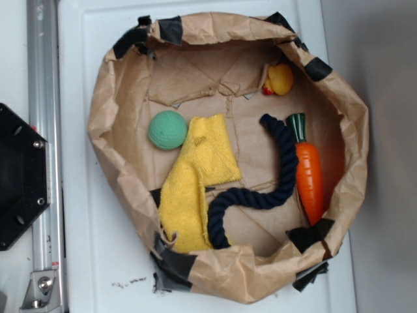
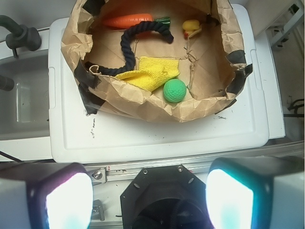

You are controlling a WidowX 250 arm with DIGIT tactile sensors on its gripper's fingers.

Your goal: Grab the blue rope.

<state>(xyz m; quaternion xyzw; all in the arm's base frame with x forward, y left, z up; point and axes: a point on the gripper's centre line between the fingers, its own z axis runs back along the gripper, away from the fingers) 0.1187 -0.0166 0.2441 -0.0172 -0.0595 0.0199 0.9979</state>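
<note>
Exterior: one blue rope (image 1: 277,176) (S-curved), one carrot (image 1: 309,179), hand (image 2: 148,200) spread wide.

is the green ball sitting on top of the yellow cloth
No, the green ball rests on the brown paper beside the yellow cloth, at its edge.

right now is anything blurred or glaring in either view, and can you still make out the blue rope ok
Exterior view: soft, even light, slightly grainy; the blue rope reads clearly against the brown paper nest. Wrist view: the gripper fingers sit close to the lens, out of focus and glowing with bright glare; the rope further off stays sharp, with wide-angle bending at the edges.
</note>
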